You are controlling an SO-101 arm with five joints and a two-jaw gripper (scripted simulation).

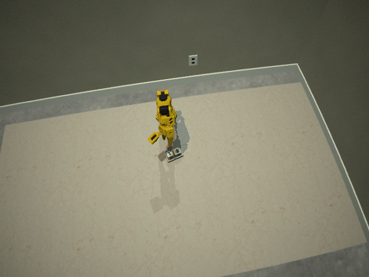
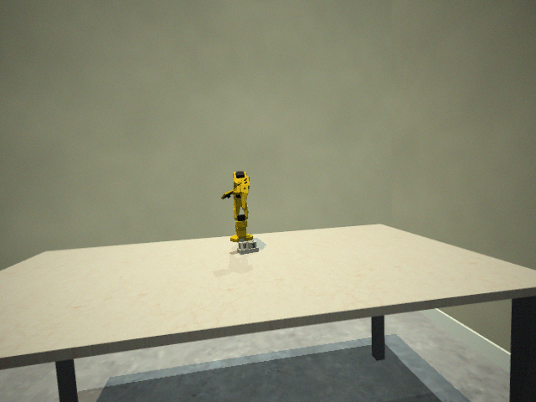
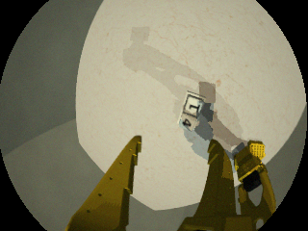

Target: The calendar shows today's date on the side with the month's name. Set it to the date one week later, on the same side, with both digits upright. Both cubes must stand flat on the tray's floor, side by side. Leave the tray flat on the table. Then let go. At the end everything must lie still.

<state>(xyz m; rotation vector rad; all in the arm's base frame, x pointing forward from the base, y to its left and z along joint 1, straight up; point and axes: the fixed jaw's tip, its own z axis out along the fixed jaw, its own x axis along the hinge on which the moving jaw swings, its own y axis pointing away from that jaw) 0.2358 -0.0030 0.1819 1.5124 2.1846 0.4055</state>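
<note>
The yellow robot arm's yellow jaws (image 1: 166,142) stand apart, holding nothing, above the shallow grey tray (image 1: 175,158) (image 2: 248,250). Two white cubes with dark markings sit side by side in the tray, near the arm's base on the pale, speckled tabletop (image 1: 238,179) (image 2: 302,276) (image 3: 120,106). Broad tabletop stretches to either side of the tray, its edges well apart from it.

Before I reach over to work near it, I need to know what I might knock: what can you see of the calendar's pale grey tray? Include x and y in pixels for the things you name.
The pale grey, rectangular tray (image 1: 176,158) (image 2: 248,250) (image 3: 184,107) looks rigid, with a low rim; its material is unclear. It lies flat on the beige stone-patterned table (image 1: 238,179) (image 2: 302,272) (image 3: 130,106), before the yellow plastic-looking arm (image 1: 165,120) (image 2: 240,187) (image 3: 217,185), which appears clear of it. Two white cubes with dark digits stand in it, side by side.
</note>
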